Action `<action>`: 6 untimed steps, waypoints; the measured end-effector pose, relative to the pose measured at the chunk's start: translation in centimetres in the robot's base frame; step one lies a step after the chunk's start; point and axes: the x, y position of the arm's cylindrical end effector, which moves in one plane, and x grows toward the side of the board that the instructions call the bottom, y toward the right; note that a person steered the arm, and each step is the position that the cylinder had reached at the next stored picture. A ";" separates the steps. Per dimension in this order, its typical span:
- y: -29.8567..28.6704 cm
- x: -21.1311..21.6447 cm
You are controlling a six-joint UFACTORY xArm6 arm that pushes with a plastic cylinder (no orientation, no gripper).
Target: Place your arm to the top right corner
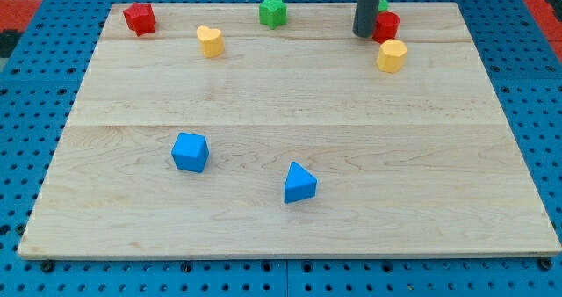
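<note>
My tip (363,33) is at the view's top, right of centre, on the wooden board (281,95). It stands just left of a red block (386,25) and touches or nearly touches it. A green block (383,4) is mostly hidden behind the rod and the red block. A yellow hexagonal block (392,55) lies just below and right of the tip. The board's top right corner (457,7) is further to the right of the tip.
A green star block (273,10) sits at top centre. A yellow heart-like block (210,40) and a red star block (139,18) are at top left. A blue cube (190,151) and a blue triangular block (299,183) lie lower down. Blue pegboard (527,86) surrounds the board.
</note>
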 end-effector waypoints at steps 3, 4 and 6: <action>1.8 10.5; 8.4 6.2; 17.7 -1.5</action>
